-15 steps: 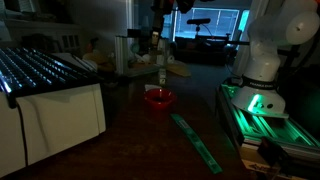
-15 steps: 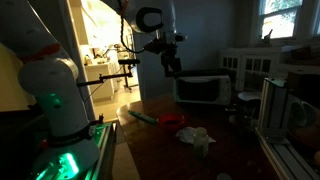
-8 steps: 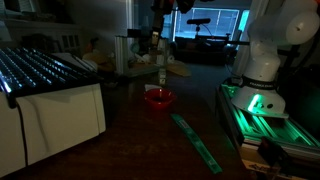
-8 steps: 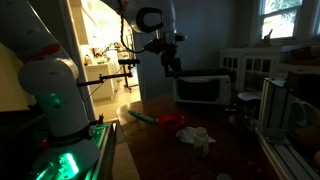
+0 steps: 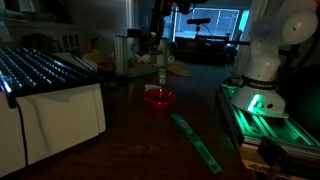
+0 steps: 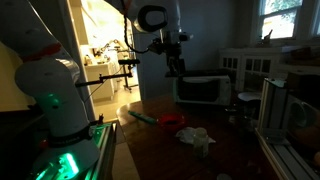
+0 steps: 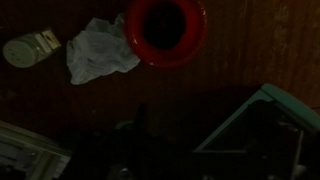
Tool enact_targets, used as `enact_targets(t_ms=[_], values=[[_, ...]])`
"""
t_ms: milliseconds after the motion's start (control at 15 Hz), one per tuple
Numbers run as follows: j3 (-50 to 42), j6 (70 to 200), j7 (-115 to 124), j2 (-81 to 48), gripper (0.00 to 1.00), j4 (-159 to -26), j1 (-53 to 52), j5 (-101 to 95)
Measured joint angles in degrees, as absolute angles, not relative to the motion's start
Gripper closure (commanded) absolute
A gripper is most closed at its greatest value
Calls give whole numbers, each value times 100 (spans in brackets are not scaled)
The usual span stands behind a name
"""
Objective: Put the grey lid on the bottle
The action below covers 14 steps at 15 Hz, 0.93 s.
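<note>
The gripper (image 6: 176, 71) had drifted a little sideways, high above the desk (image 5: 130, 140), compared with half a second before. It was wide open, and the grey lid was not in it. Well below it and off to one side, the bottle (image 5: 161, 73) stood upright just beyond the red bowl (image 5: 158, 98), so the small shift read as lining up over the bottle, though with no lid held to lower.
</note>
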<state>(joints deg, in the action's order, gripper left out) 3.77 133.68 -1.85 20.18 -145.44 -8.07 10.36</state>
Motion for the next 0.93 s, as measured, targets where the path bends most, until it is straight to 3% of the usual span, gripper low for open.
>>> enact_targets(t_ms=[933], values=[[-504,13975,1893,1071,0,-14509,1077,267]])
